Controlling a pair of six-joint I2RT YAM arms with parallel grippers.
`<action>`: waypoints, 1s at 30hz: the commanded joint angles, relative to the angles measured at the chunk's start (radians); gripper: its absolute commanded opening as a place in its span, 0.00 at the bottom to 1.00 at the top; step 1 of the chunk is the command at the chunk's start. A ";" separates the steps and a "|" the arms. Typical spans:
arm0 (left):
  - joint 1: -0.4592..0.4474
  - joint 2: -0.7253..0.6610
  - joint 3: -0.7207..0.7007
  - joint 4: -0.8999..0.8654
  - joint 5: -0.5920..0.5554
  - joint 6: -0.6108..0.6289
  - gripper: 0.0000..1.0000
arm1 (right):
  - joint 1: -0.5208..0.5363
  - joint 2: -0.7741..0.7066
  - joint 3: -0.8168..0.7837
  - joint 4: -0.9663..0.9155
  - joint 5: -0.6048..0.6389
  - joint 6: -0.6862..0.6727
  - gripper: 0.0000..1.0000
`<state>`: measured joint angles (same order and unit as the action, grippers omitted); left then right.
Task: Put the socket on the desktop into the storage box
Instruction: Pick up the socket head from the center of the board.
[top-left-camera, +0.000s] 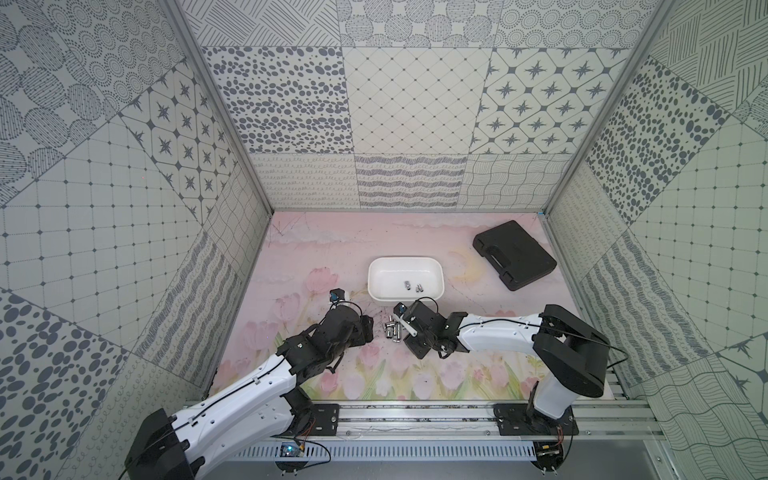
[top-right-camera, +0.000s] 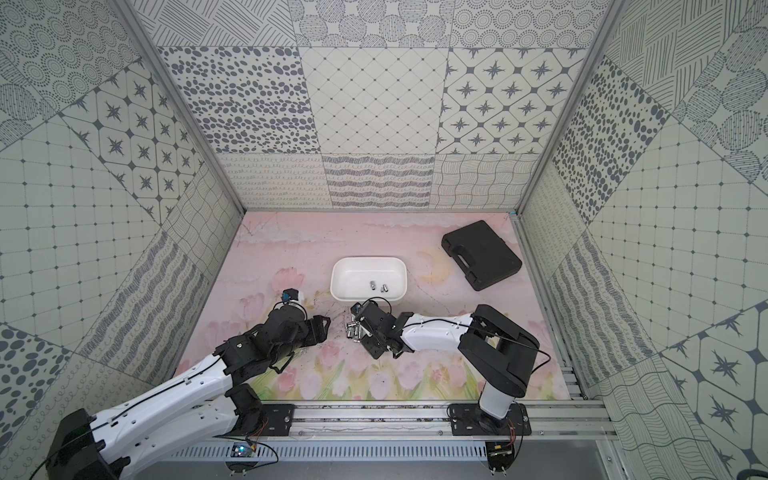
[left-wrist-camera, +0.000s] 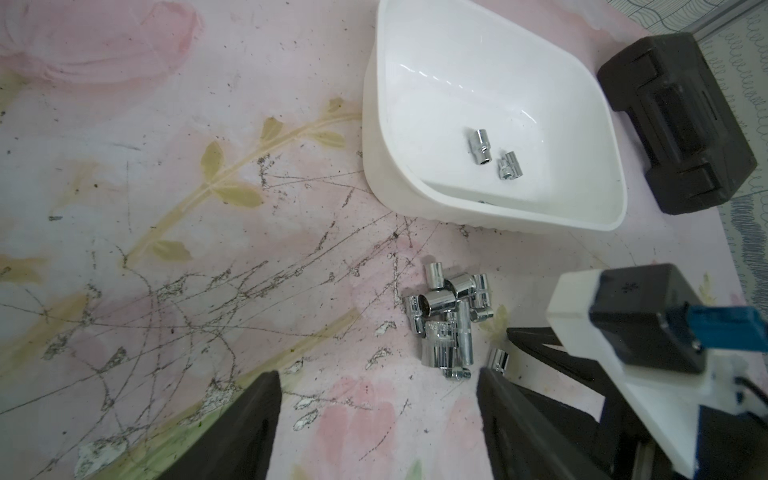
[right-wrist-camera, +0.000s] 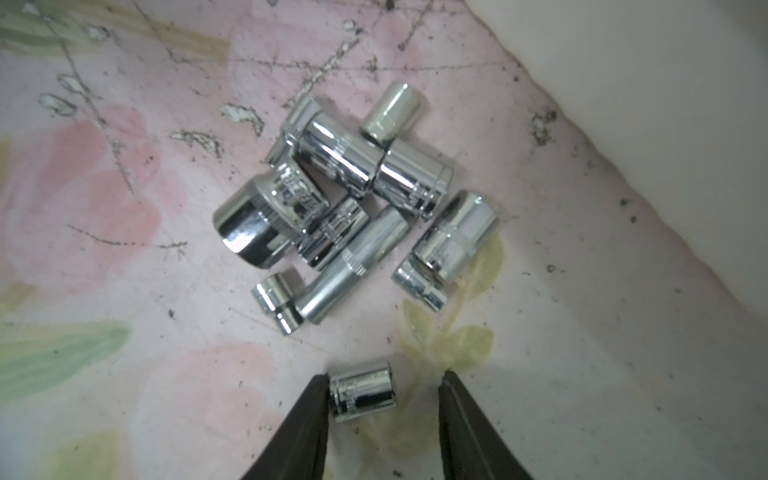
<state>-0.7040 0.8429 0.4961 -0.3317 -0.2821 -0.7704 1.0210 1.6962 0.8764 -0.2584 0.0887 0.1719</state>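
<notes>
**Socket** (right-wrist-camera: 363, 395): lone, chrome, laid on its side on the table (top-left-camera: 332, 249), just clear of the pile (right-wrist-camera: 353, 199).
**Right fingers** (right-wrist-camera: 307, 415): parted and set astride it, one touching, one apart. Nothing is gripped yet.
**Left fingers** (left-wrist-camera: 249, 415): spread, empty.
**Step:** the closing is best centred, so the socket is not rolled away.
**Box** (top-left-camera: 405, 264): centre of frame in a top view, just above the pile, with stored sockets (top-left-camera: 412, 286) inside. Its near rim must be cleared by a lift.
**Case** (top-left-camera: 514, 254): upper right, well apart.
**Room:** bare table is left above and left of the box.
</notes>
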 joint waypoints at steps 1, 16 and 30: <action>0.000 0.006 -0.003 0.010 -0.008 0.008 0.79 | -0.008 0.028 0.012 0.016 -0.018 0.010 0.44; 0.000 0.027 -0.001 0.014 -0.003 0.009 0.79 | -0.007 0.034 0.010 0.011 -0.033 0.022 0.27; 0.000 0.034 0.000 0.017 -0.002 0.005 0.79 | -0.005 -0.218 -0.002 -0.021 0.059 0.081 0.25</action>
<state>-0.7040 0.8711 0.4961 -0.3309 -0.2821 -0.7704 1.0142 1.5494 0.8562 -0.2790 0.0971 0.2211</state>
